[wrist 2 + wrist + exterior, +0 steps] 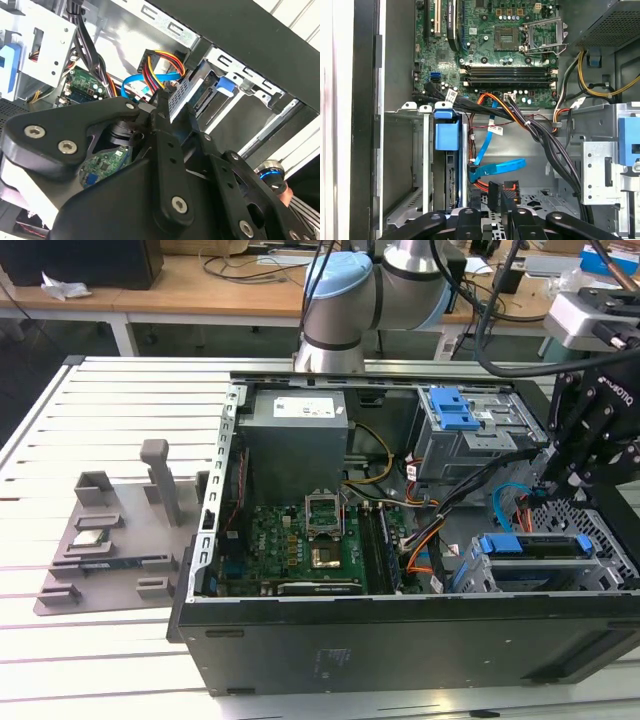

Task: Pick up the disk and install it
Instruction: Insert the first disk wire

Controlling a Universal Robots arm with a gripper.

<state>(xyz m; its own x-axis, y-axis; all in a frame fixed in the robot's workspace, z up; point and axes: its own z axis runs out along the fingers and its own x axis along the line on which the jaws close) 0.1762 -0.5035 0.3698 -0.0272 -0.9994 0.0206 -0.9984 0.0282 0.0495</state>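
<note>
gripper beside the drive cage, disk sitting in its bay.

in the exterior view your black two-finger gripper (pixel 560 485) hangs at about 3 o'clock of the open black computer case (pixel 400 640), just beside the grey metal drive cage (pixel 545 565). the flat silver disk with blue plastic side rails (pixel 535 545) lies in that cage at roughly 4 o'clock; first wrist view shows its blue rail end (pixel 445 135) seated in the slot. fingers (pixel 492 197) look nearly closed with nothing between them, clear of the disk.
</note>
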